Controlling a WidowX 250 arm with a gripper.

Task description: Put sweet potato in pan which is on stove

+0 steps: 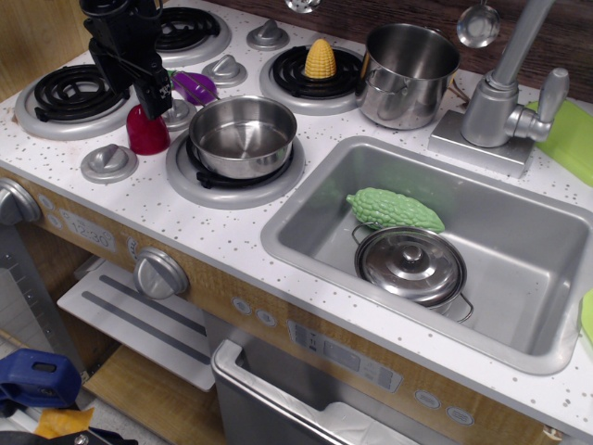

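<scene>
The black gripper (156,95) hung directly over the sweet potato (146,131), its tip touching or nearly touching the top; I could not tell whether its jaws were clamped or loose. The sweet potato stood on the white speckled stove (139,199), just left of the empty pan (243,136), which sat on the front burner. A purple toy (195,87) lay just behind.
</scene>
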